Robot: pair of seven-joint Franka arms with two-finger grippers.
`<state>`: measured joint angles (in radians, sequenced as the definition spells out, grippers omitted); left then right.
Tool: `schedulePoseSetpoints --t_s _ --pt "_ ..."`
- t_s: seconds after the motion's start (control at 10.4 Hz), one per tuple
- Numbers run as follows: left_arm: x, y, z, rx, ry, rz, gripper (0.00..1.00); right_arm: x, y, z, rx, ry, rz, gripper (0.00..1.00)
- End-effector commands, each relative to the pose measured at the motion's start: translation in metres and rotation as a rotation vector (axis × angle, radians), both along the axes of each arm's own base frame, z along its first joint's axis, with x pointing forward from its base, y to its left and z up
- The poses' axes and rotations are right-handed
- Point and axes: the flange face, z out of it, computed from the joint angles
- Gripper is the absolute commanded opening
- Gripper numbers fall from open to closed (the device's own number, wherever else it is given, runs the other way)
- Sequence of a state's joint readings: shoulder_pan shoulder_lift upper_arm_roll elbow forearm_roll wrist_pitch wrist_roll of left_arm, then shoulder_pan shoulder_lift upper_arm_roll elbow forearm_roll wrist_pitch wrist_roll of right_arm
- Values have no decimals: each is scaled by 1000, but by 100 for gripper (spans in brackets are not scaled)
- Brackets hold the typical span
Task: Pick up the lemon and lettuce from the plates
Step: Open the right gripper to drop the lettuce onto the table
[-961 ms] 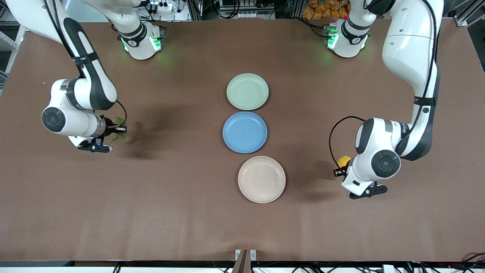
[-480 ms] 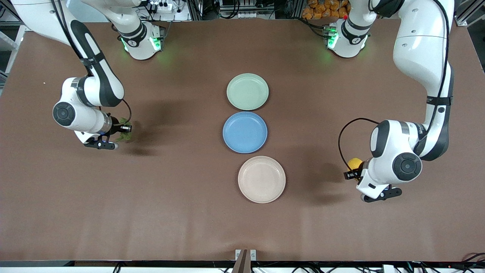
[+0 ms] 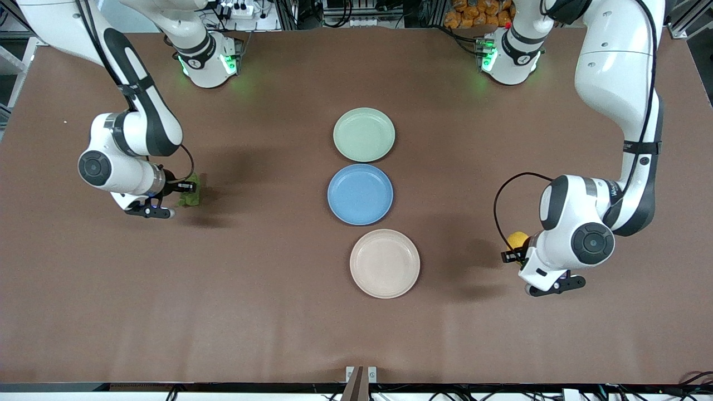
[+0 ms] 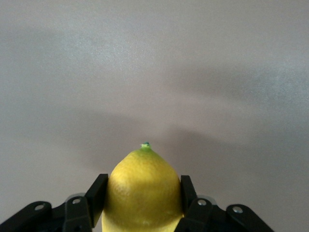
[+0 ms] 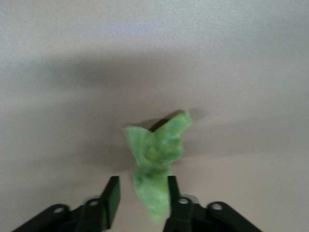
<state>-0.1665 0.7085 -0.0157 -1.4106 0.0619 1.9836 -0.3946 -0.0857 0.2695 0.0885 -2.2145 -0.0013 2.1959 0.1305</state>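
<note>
While my left gripper hangs over bare brown table toward the left arm's end, its two black fingers are clamped on the small oval bright yellow lemon, one pressed on each flank. On my left wrist feed the fruit's little green tip points away from the wrist, with only the plain tabletop past it. From the front camera I see just a sliver of the lemon poking out beside the white wrist of the left gripper.

My right gripper is over the table toward the right arm's end, and its fingers stand a little apart. The small wrinkly green lettuce piece sits between them with a gap on at least one side, so I cannot tell from the wrist feed whether they grip it. On the front feed the lettuce shows at the tip of the right gripper, above its own dark shadow on the brown table.

Out from both grippers, midway between them, three round shallow plates stand in a row, each with nothing in it. The pale green plate is nearest the robot bases, the blue plate is just beside it in the middle, and the beige-white plate is closest to the front camera. The lemon and the lettuce are both well apart from these plates.
</note>
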Motion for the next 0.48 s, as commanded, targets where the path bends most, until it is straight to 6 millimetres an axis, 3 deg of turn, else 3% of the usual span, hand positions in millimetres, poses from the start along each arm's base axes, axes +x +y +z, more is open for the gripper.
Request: schedulePoseSetpoints --t_s 0.0,0.38 --pt "-2 -6 10 -24 2 -22 0 24 -7 51 -5 58 -12 100" --pt "-3 -5 6 -17 8 -25 0 47 -8 107 -3 105 -12 100"
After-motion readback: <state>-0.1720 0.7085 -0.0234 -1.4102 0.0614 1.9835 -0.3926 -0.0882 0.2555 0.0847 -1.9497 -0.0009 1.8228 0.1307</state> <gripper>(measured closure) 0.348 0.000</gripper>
